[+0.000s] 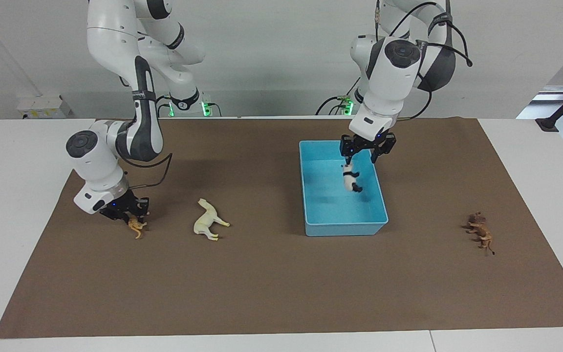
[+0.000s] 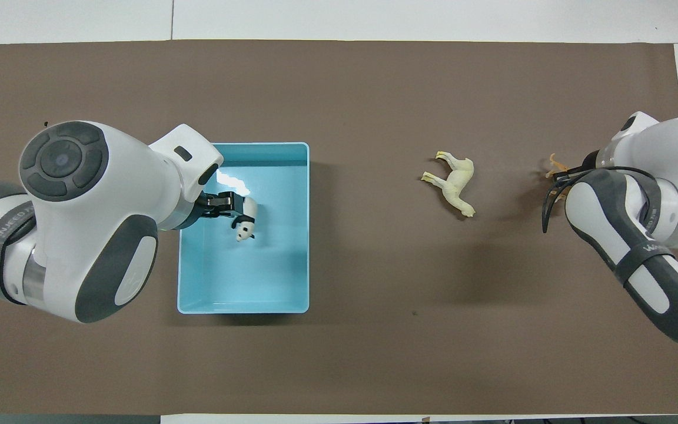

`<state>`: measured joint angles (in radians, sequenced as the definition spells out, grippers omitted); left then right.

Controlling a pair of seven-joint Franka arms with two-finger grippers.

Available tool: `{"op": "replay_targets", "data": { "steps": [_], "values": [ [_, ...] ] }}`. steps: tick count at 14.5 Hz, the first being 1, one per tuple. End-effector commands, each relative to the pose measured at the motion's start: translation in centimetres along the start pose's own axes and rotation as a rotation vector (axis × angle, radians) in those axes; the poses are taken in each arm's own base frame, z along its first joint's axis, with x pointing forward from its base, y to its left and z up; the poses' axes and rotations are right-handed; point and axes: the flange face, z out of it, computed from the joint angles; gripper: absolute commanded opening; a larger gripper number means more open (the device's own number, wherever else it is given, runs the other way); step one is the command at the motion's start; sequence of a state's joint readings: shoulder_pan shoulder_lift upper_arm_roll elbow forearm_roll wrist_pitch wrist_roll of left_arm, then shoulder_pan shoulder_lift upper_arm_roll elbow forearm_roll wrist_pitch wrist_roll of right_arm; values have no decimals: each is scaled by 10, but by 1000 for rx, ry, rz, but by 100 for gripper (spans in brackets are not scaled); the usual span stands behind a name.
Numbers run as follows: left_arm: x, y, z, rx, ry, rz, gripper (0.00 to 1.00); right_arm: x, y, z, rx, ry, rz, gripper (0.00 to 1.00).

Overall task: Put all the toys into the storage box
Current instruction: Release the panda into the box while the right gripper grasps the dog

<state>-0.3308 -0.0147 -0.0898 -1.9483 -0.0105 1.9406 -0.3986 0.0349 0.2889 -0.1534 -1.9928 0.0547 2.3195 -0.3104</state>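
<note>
- The left pincer (image 1: 365,152), over the blue storage box (image 1: 381,203), looks spread, and the panda (image 1: 351,180) beneath it seems released; a bounce could tip it out.
- The right pincer (image 1: 132,213) is low on the tiger (image 1: 136,227), grip unclear; it may slip.
- The horse (image 1: 208,220) and lion (image 1: 479,232) lie on the bench.

Overhead: my right hand is buried under its own arm, so I only get a sliver of the tiger (image 2: 555,164) past the wrist. The lion is covered by the left arm there. The left hand (image 2: 221,204) is half hidden by its wrist. Both arm bases are cut off at the frame edges.
</note>
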Motion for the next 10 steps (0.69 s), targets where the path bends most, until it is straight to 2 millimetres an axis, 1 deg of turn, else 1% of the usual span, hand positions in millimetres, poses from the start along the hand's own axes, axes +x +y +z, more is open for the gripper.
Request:
{"op": "replay_targets", "data": {
  "steps": [1, 2, 3, 4, 5, 6, 8, 9, 10],
  "values": [
    [-8, -15, -8, 9, 23, -10, 100, 10, -4, -75, 33, -26, 23, 0],
    [0, -26, -12, 5, 33, -15, 100, 15, -17, -99, 44, -44, 38, 0],
    [14, -55, -13, 5, 45, -1, 100, 22, -35, -121, 47, -62, 65, 0],
    [28, -91, -15, 5, 63, 41, 100, 30, -58, -144, 42, -82, 117, 0],
    [39, -122, -16, 5, 93, 82, 100, 38, -90, -165, 36, -96, 188, 0],
    [54, -154, -5, 9, 113, 100, 100, 46, -125, -184, 25, -101, 269, 0],
    [85, -211, 4, 17, 137, 115, 100, 57, -207, -202, 14, -92, 396, 0],
    [101, -236, 7, 20, 134, 117, 100, 56, -249, -208, 13, -79, 434, 0],
    [116, -265, 8, 23, 131, 108, 100, 50, -297, -212, 6, -70, 471, 0]
  ]
}}
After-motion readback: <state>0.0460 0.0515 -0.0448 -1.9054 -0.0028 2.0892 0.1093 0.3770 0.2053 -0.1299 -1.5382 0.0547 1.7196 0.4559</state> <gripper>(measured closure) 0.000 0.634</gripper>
